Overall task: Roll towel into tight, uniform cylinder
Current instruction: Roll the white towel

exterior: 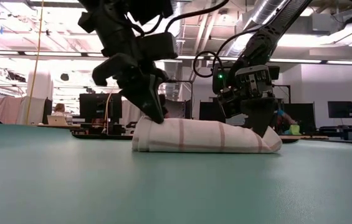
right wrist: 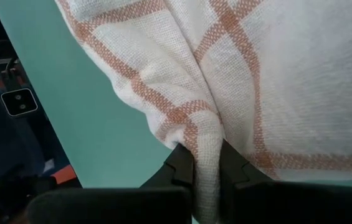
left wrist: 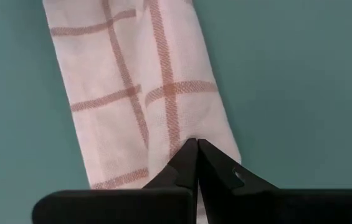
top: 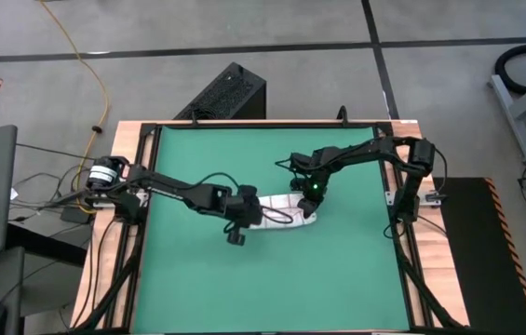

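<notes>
Plaid white towel [exterior: 207, 137] bears no readable label or writing.

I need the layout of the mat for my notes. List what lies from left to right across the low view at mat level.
Bare green mat → left gripper, shut, tips on the roll's left end → towel, a rolled bundle → right gripper, pinching a fold at the roll's right end → bare mat.

Towel [right wrist: 288, 81]: soft woven cloth, coarse visible weave. Mat [top: 337, 288]: smooth, matt green. Right claw [right wrist: 207, 165]: matt black plastic.
</notes>
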`<state>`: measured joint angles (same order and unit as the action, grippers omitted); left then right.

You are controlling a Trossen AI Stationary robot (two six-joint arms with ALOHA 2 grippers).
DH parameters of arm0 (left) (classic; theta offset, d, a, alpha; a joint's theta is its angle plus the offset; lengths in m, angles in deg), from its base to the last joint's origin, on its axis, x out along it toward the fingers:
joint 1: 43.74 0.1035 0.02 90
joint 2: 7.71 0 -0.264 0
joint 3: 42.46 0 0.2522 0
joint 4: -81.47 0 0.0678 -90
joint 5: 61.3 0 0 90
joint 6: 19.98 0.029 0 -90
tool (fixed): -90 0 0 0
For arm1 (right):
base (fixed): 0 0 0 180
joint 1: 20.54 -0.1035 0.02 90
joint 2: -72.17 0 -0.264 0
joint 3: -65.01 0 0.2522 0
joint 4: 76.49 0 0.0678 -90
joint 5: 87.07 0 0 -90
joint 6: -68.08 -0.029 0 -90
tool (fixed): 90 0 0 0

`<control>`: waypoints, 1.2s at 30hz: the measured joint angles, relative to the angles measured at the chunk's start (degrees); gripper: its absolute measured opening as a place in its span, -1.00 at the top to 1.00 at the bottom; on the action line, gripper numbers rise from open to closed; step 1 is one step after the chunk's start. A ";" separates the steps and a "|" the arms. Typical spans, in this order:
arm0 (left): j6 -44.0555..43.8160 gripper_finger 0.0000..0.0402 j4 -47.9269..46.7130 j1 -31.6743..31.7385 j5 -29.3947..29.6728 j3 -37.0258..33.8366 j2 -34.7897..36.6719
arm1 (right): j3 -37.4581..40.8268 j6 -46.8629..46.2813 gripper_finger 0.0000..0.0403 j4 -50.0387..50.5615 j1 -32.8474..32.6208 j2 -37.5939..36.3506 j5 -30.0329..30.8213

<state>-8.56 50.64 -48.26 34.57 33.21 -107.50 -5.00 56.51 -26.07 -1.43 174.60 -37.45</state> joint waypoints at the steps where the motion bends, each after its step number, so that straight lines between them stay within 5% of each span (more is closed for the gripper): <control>1: -0.08 1.00 0.18 0.12 -0.04 0.00 0.00 | 0.00 0.02 0.82 0.01 0.00 0.00 0.00; 16: -5.57 1.00 -1.90 1.84 -0.91 -0.82 -6.03 | 0.00 0.04 0.82 -0.33 0.00 0.00 0.56; 27: -7.43 1.00 -4.41 2.70 -2.19 -1.18 -6.05 | -0.04 0.14 0.21 0.40 1.29 -0.09 5.71; 36: -8.22 1.00 -4.41 2.74 -2.18 -1.29 -6.16 | -0.04 4.24 0.13 2.44 5.00 -0.09 5.81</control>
<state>-16.78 46.24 -45.52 32.39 31.92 -113.66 -5.05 60.75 -23.63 3.58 174.51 -31.64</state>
